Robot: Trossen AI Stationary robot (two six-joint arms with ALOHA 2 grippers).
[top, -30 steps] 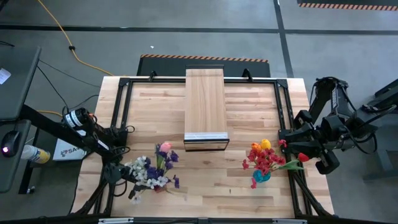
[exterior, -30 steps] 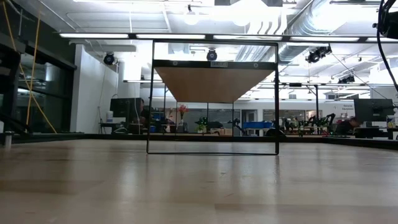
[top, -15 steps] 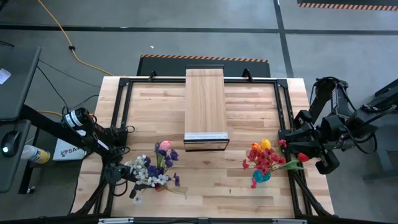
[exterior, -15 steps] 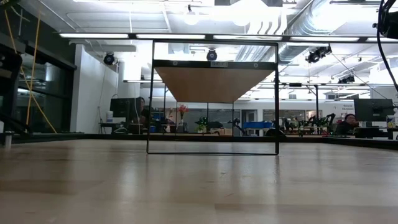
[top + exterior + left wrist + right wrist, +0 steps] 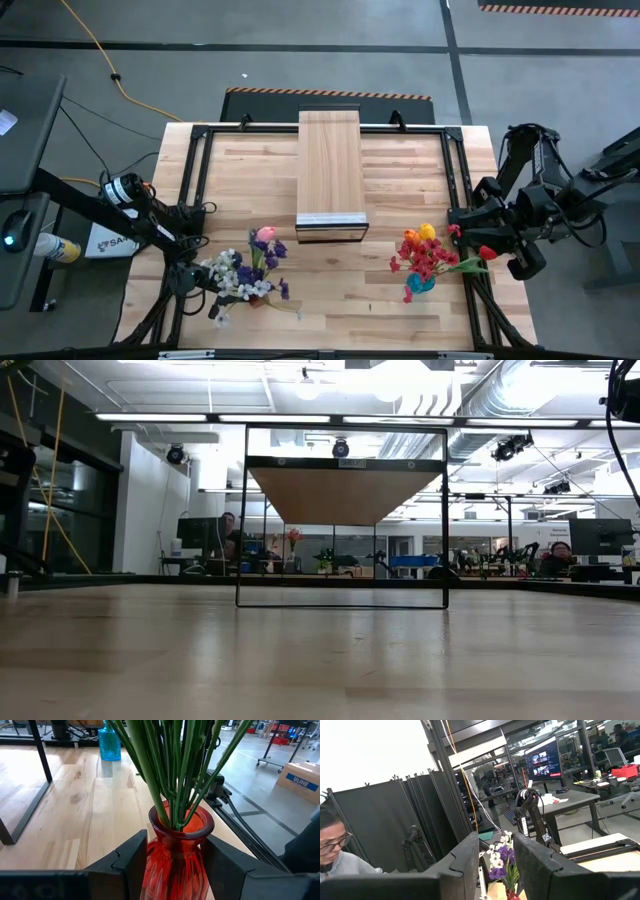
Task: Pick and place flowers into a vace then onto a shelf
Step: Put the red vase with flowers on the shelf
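1. The left gripper (image 5: 172,865) sits near the table's left edge — its two dark fingers (image 5: 131,860) are clamped on the neck of a red glass vase (image 5: 176,851).
2. That vase holds a bunch of purple, white and pink flowers (image 5: 250,270), green stems standing upright in its mouth.
3. The shelf (image 5: 331,172) lies along the table's middle, metallic strip at its near end, well apart from both bouquets.
4. A blue vase (image 5: 420,283) stands right of the shelf with red, orange and yellow flowers (image 5: 425,252).
5. The right gripper (image 5: 495,865) hangs at the table's right edge — fingers slightly apart, with nothing visibly gripped between them.
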